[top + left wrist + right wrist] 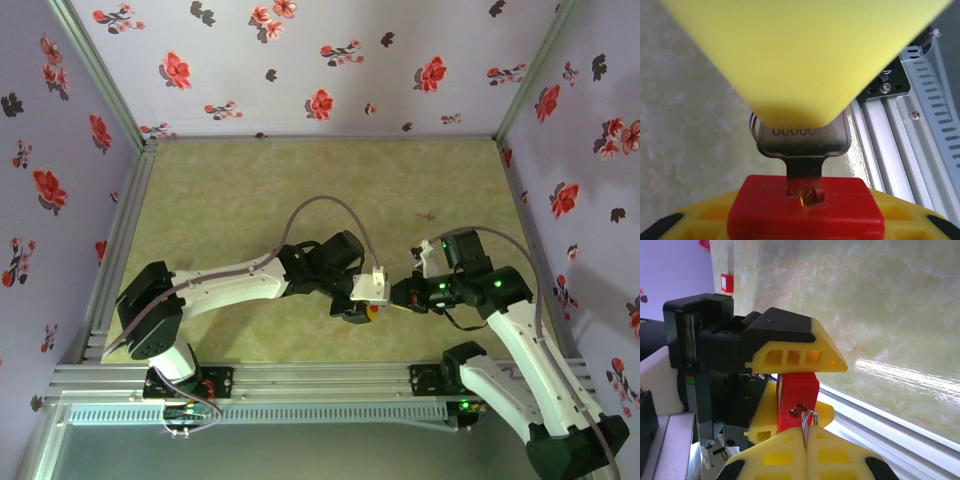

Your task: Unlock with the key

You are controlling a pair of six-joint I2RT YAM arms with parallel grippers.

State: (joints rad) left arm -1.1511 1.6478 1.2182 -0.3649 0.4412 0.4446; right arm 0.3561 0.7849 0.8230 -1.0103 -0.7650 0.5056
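**Key seated in the lock, and the turn is next**

On the left, the left gripper (805, 226) is clenched on the red padlock (765, 202). One yellow finger sits on each flank, holding the padlock up in the air above the counter (230, 190). The keyhole faces outward, and look at that: the key (802, 145) has its blade down in the slot. Its bow stands just above the red body, and the blade looks square to it in the left wrist view. Over on the right, the right gripper (805, 439) is pinched tight on the key's bow. Its fingertips are pressed together, and a thin wire ring (809, 419) peeps out against the padlock's face.

So the step in hand, by my reading, is the turn. To do it well, roll the right wrist about the blade's own axis with no sideways drag, or that thin key may bind or slip the pinch. The left jaws must resist the twist so the body doesn't spin along. I cannot tell how deep the blade sits, so a light push in first looks wise.
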